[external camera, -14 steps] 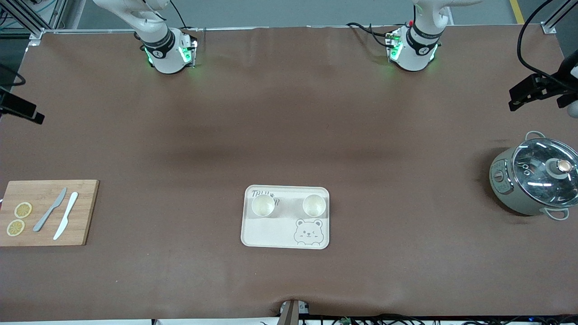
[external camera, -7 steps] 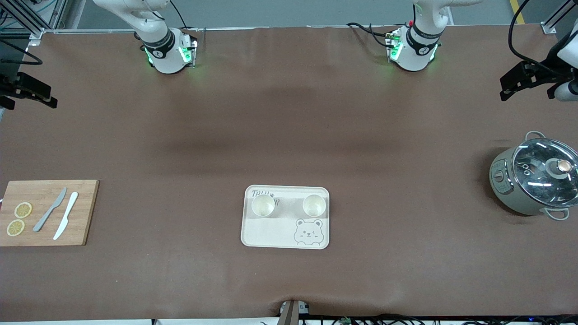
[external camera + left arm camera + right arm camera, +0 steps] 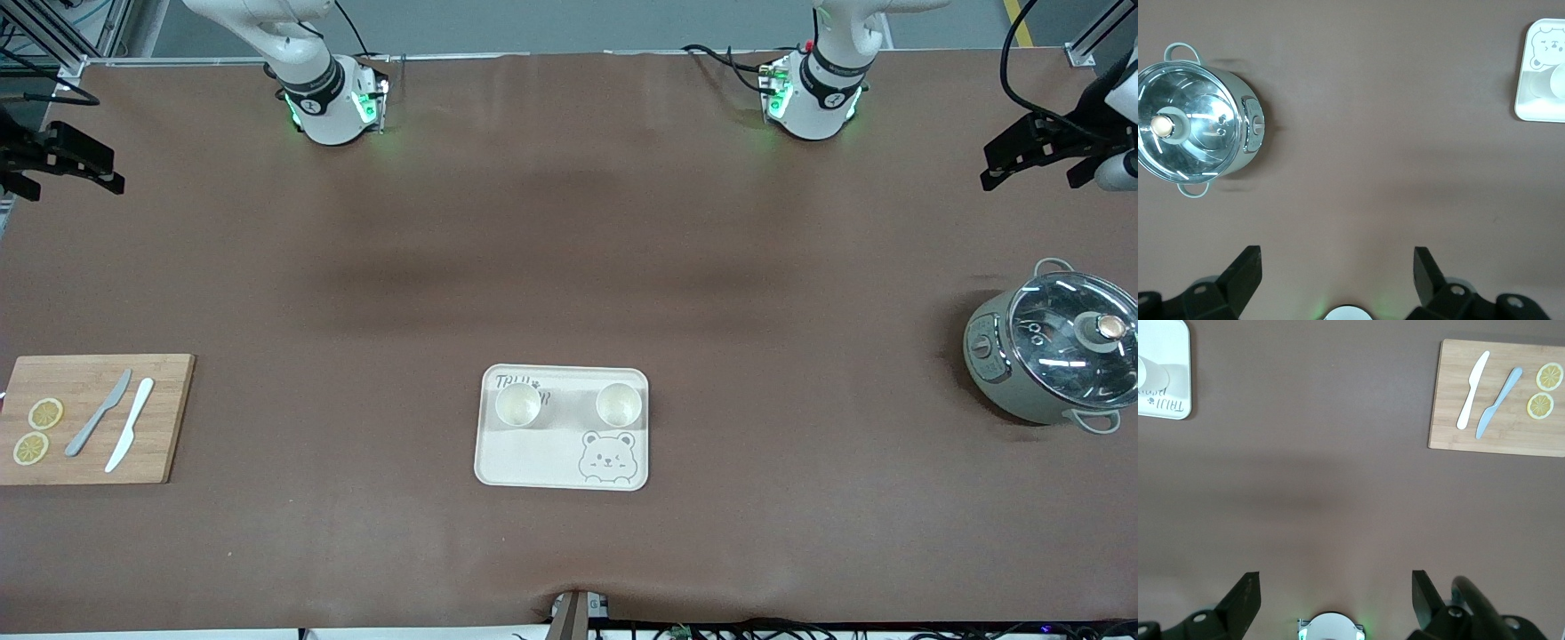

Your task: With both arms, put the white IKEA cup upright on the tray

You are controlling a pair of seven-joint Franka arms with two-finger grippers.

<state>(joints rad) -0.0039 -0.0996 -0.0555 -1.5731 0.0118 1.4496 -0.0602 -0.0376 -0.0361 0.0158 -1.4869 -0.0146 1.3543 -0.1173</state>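
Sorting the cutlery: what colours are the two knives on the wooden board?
One knife is white, the other knife grey; the right wrist view shows them best.

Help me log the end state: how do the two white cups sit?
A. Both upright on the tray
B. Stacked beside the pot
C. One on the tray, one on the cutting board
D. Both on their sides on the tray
A: both cups, one and the other, stand mouth-up, apart, on the tray.

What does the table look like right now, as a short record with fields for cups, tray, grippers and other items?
cups: two white cups upright on the tray
tray: cream tray, nearer the front camera, mid-table
left gripper: open, raised over bare table near the pot
right gripper: open, raised over bare table at its own end
other items: lidded pot; cutting board with two knives and lemon slices
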